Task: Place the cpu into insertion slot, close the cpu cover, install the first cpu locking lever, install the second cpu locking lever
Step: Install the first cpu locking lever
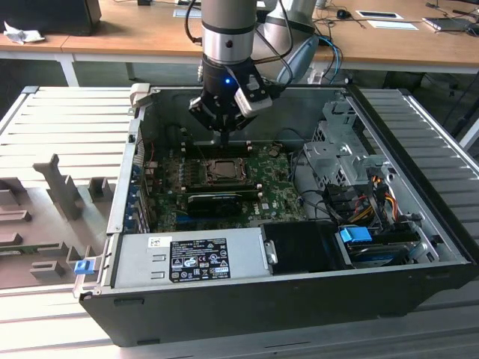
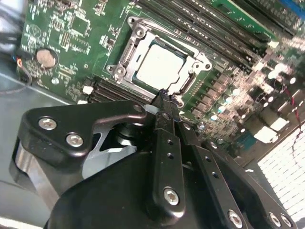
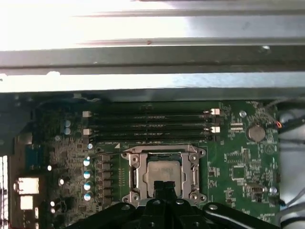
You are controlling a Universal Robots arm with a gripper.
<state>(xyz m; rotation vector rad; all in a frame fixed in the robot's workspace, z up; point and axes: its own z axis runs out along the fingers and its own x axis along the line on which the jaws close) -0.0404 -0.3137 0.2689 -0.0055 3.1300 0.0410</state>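
The cpu (image 2: 159, 67) is a pale square chip lying flat in the insertion slot (image 2: 138, 23) on the green board, and it also shows in the first wrist view (image 3: 163, 172) and the exterior view (image 1: 222, 170). The grey cpu cover (image 2: 127, 52) lies down flat around it, the chip showing through its window. My gripper (image 2: 164, 99) is shut with nothing between its fingers. Its tip hangs right at one edge of the socket frame. In the exterior view the gripper (image 1: 223, 142) stands just behind the socket.
Long black memory slots (image 3: 150, 126) run beside the socket. A black expansion card (image 1: 213, 200) lies in front of it, a power supply (image 1: 187, 254) at the case front, and a drive cage with cables (image 1: 337, 149) on the exterior view's right. A coin battery (image 2: 45, 57) sits nearby.
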